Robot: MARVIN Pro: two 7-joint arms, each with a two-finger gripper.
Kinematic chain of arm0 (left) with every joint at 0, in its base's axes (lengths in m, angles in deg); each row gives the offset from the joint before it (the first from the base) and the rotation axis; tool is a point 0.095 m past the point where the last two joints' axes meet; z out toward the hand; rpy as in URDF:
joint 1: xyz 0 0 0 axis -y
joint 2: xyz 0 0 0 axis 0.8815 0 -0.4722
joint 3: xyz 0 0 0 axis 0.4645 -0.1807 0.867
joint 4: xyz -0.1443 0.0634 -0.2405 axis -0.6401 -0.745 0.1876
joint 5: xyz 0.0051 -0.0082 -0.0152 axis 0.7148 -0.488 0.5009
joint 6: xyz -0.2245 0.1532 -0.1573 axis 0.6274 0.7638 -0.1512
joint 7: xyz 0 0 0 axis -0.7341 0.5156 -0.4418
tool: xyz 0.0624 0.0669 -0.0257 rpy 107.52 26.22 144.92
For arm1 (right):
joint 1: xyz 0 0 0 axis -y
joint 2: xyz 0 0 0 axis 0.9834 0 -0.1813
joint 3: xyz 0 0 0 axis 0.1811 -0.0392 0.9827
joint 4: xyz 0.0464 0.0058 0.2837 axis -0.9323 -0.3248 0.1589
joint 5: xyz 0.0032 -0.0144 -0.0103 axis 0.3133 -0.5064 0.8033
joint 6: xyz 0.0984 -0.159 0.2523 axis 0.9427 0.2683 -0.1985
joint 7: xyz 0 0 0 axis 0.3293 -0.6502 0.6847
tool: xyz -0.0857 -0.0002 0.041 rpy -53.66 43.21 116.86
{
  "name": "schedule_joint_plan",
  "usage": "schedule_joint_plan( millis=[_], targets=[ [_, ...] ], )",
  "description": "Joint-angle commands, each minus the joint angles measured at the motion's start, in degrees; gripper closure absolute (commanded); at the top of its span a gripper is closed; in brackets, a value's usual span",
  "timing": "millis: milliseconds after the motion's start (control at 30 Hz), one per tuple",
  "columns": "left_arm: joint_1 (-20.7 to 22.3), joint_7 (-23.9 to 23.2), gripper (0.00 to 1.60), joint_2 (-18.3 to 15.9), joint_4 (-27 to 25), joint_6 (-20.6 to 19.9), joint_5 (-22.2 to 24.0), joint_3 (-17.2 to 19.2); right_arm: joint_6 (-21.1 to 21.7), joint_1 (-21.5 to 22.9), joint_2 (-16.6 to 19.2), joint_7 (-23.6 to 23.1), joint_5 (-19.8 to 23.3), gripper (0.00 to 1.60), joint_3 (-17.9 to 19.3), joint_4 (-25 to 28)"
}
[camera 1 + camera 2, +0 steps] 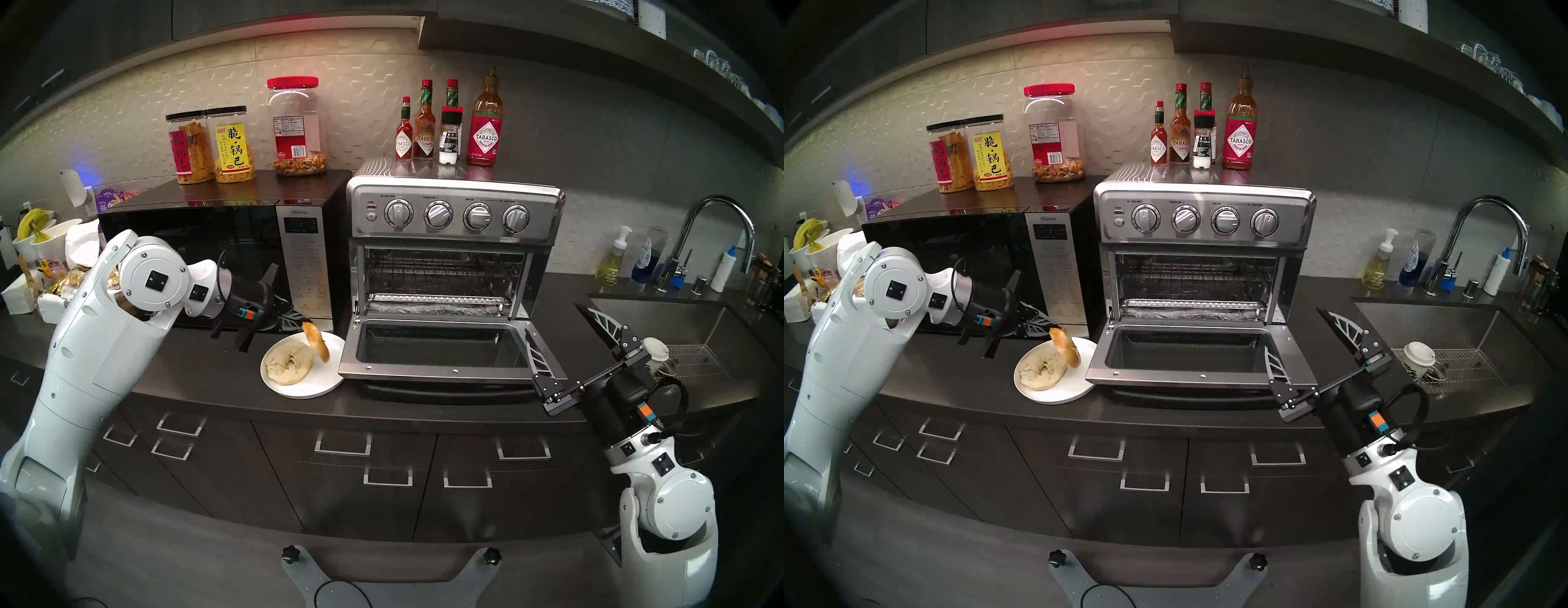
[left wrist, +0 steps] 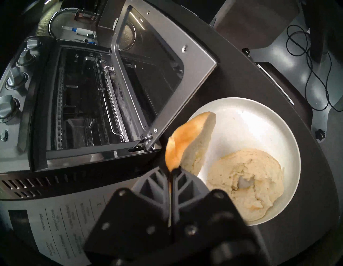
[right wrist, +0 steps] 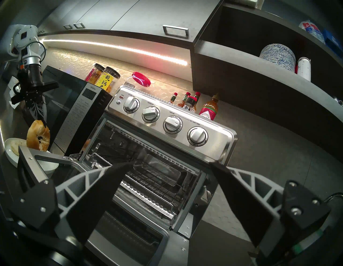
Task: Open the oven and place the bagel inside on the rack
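- Pinching one bagel half [image 1: 316,341] in my clenched left fingers [image 1: 297,317], left of frame centre above the plate [image 1: 326,384].
- Oven [image 1: 454,237] door is lying open; right fingers [image 1: 572,339] are spread, empty.
- Rack [image 1: 441,271] is waiting bare; the other half [image 1: 289,363] is sitting plated.

"TABASCO" labels the sauce bottles [image 1: 485,127]; "Beverage", the microwave [image 2: 43,222].

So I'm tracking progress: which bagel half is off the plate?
The crust-side half, pinched edge-on in the left pincer; the other half lies cut-face up on the plate.
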Motion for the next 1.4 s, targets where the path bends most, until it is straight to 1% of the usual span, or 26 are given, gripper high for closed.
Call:
schedule_joint_plan(
  millis=[0,133,200,267,333,467,633,767,933,1033,1133,1367],
  targets=[
    [5.51,-2.02,1.60,1.24,1.37,0.25,1.54,-0.57,-0.31,0.24,0.13,-0.11,0.28,0.00,-0.06,1.23],
    [6.37,-2.85,1.60,0.18,0.98,0.10,2.06,0.56,-0.32,0.27,0.12,-0.09,0.25,0.00,-0.07,1.19],
    [7.06,-3.52,1.60,-0.73,0.12,0.02,2.47,1.60,-0.32,0.29,0.11,-0.07,0.22,0.00,-0.07,1.16],
    [7.41,-4.34,1.60,-1.91,-1.23,-0.48,3.61,3.53,-0.32,0.30,0.11,-0.06,0.21,0.00,-0.08,1.14],
    [7.19,-4.59,1.60,-2.22,-1.71,-0.91,4.14,4.18,-0.32,0.30,0.11,-0.07,0.21,0.00,-0.08,1.14],
    [4.60,-6.54,1.60,-4.23,-4.70,-2.34,6.89,6.75,-0.32,0.27,0.12,-0.09,0.24,0.00,-0.07,1.19],
    [1.26,-10.05,1.60,-6.94,-8.84,-3.85,10.59,9.54,-0.31,0.25,0.12,-0.10,0.27,0.00,-0.06,1.22],
    [-1.74,-10.33,1.60,-8.70,-11.09,-4.71,12.64,12.04,-0.31,0.25,0.12,-0.11,0.28,0.00,-0.06,1.23],
    [-5.29,-10.33,1.60,-10.32,-12.26,-4.93,14.08,14.67,-0.31,0.23,0.13,-0.12,0.30,0.00,-0.05,1.25],
    [-6.48,-10.33,1.60,-10.80,-12.19,-4.67,14.29,15.23,-0.30,0.23,0.13,-0.12,0.31,0.00,-0.05,1.26],
    [-6.74,-10.33,1.60,-10.91,-11.32,-3.78,13.81,14.94,-0.30,0.22,0.14,-0.13,0.32,0.00,-0.04,1.27],
    [-6.02,-10.33,1.60,-10.35,-8.35,-1.84,12.42,12.08,-0.30,0.22,0.14,-0.14,0.33,0.00,-0.04,1.27]
  ],
)
